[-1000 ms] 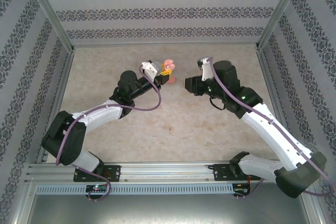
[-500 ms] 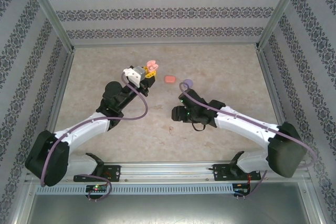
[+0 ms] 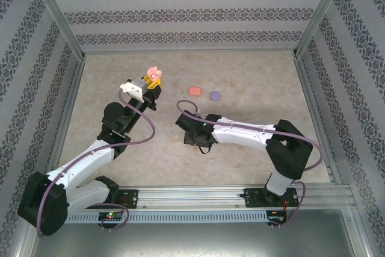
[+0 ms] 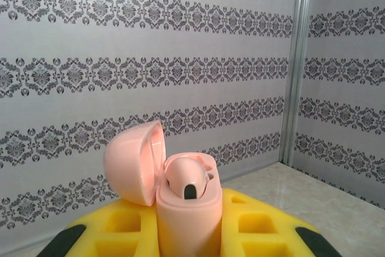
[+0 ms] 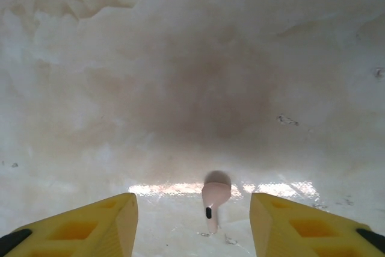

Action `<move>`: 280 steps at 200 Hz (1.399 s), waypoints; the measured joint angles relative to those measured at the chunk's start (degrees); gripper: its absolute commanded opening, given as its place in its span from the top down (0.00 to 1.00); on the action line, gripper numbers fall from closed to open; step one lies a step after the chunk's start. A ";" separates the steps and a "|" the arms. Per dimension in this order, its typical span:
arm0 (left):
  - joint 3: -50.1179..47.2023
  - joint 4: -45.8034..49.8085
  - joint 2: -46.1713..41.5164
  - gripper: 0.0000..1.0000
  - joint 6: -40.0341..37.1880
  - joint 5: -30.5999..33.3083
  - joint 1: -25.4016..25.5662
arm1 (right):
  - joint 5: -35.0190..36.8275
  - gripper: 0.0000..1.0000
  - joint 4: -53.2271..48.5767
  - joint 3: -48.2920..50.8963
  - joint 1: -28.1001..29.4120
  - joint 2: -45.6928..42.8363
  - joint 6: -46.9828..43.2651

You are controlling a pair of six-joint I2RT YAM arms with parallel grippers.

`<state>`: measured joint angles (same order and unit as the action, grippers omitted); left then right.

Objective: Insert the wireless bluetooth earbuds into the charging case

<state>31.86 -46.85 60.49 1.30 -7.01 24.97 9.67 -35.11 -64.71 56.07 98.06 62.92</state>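
- Left claw (image 3: 154, 80) clamped on pink charging case (image 4: 187, 218), held upright off the bench (image 5: 180, 76), lid open; seated earbud (image 4: 187, 179) inside.
- Right claw (image 5: 192, 212) spread wide, low over bench; loose pink earbud (image 5: 214, 200) lies between its fingers, touching neither.

Crops, hidden parts and tiny items

The pink case (image 4: 183, 215) base and yellow left fingers (image 4: 255, 227) are cut by the bottom edge, and its front wall hides most of the interior. The right fingers (image 5: 90, 227) are cropped at the bottom corners. In the top view centre, the coral blob (image 3: 194, 90) and purple blob (image 3: 215, 95) are too small to identify.
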 measured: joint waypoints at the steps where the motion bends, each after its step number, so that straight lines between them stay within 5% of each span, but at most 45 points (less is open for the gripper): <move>1: -0.02 0.00 0.00 1.00 0.04 0.00 0.00 | 0.02 0.49 -0.07 -0.07 0.02 0.09 0.02; 280: -1.29 0.15 -2.71 1.00 2.03 -0.44 -2.21 | 0.44 0.71 -3.45 -2.69 1.20 9.35 4.72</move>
<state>30.57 -46.70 57.78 3.33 -7.44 22.76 10.11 -38.57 -67.40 57.28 107.42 67.64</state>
